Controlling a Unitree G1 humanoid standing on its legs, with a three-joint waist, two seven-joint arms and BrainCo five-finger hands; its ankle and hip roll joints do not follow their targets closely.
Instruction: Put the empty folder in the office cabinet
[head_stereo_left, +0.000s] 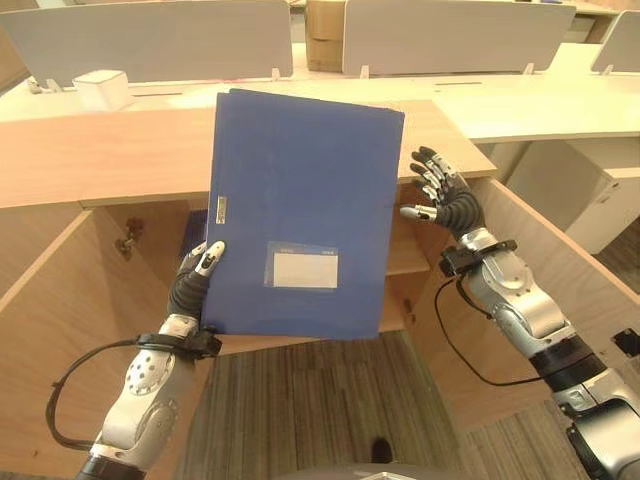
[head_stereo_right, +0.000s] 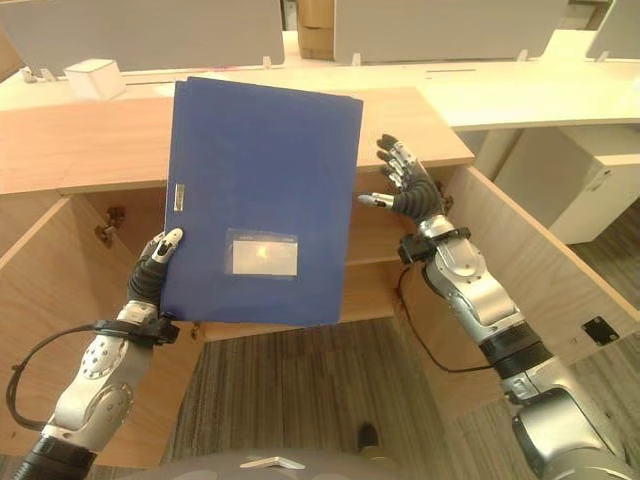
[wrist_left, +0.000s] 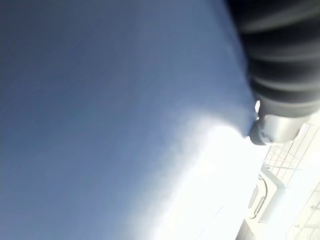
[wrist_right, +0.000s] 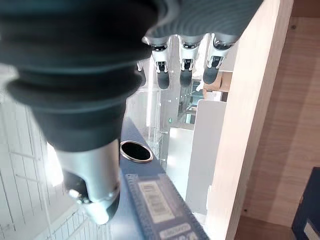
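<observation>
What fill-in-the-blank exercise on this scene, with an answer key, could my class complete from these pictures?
1. The robot holds up a folder whose colour is ____.
2. The folder is gripped at its lower corner by the robot's ____ hand.
3. The right hand beside the folder has its fingers spread ____.
4. Behind the folder, the wooden cabinet has its doors standing ____.

Missing words: blue; left; open; open

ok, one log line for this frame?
left hand: pinching blue folder upright | right hand: open, beside it | cabinet: doors open
</observation>
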